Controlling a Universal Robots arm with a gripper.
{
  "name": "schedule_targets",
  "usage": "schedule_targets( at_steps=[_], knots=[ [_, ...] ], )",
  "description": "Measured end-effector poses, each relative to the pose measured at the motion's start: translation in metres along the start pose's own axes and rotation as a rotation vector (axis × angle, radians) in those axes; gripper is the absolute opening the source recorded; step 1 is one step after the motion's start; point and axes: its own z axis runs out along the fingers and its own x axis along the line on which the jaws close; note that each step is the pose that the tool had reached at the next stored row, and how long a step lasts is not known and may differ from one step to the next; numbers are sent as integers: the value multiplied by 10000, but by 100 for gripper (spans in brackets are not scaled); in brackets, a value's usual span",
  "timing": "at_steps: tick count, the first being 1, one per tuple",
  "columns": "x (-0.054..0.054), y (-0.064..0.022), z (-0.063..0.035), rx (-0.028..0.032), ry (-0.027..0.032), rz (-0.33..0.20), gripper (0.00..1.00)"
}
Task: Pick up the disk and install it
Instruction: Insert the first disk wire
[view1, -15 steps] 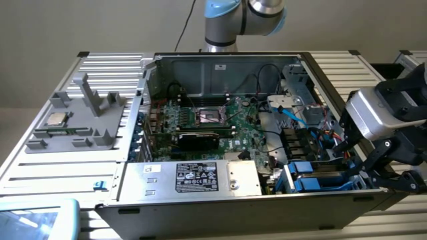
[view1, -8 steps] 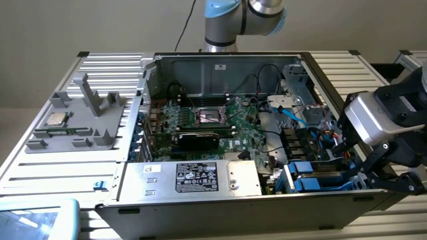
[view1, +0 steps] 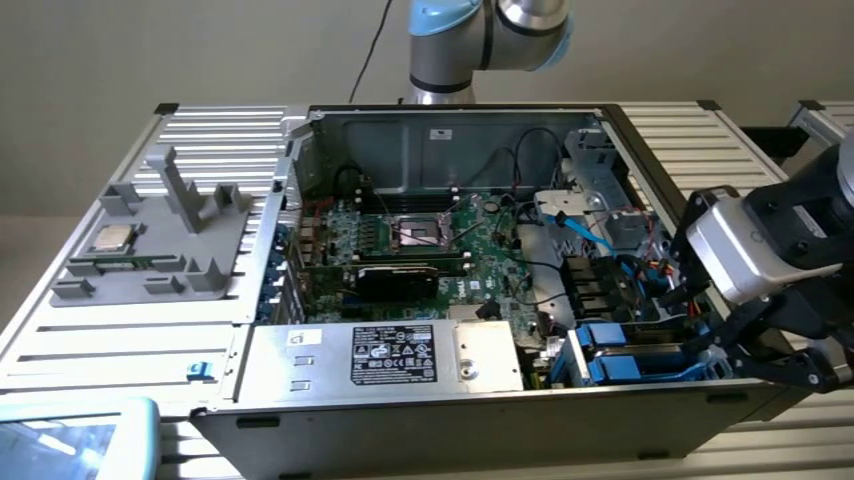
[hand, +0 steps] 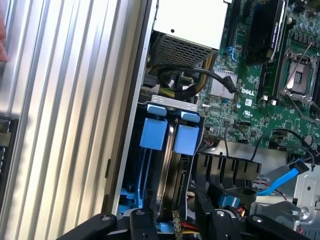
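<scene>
The disk (hand: 169, 165), a grey drive in a bright blue carrier, stands on edge in the drive bay (view1: 627, 352) at the front corner of an open computer case (view1: 441, 130), towards the exterior view's right, beside a second blue-tabbed carrier (hand: 153, 132) in the neighbouring slot. The gripper (hand: 175, 226) hangs just above the near end of that bay, its black jaws standing apart with the end of a drive carrier visible between them, but it holds nothing. In the exterior view the gripper (view1: 767, 350) sits over the case's right-hand wall, with the arm's blue-capped joint (view1: 467, 30) rising behind the case. Inside the case lies the green motherboard (view1: 441, 250) with its bare processor socket (view1: 418, 232), and a light blue data cable (view1: 587, 225) runs down towards the drive area. A large silver box with a black label (view1: 400, 355) fills the front of the case, next to the bay. On the ribbed metal table (view1: 120, 345), close beside the case on the exterior view's left, a grey fixture (view1: 174, 240) carries a small square silver chip (view1: 112, 238).
</scene>
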Motion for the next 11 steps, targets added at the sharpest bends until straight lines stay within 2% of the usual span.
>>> schedule_targets(
  at_steps=[5,8,11],
  knots=[
    [34,-10,23,19,-226,-84,44],
    [59,-18,29,42,-387,-110,44],
    [90,-20,39,73,-581,-127,44]
  ],
)
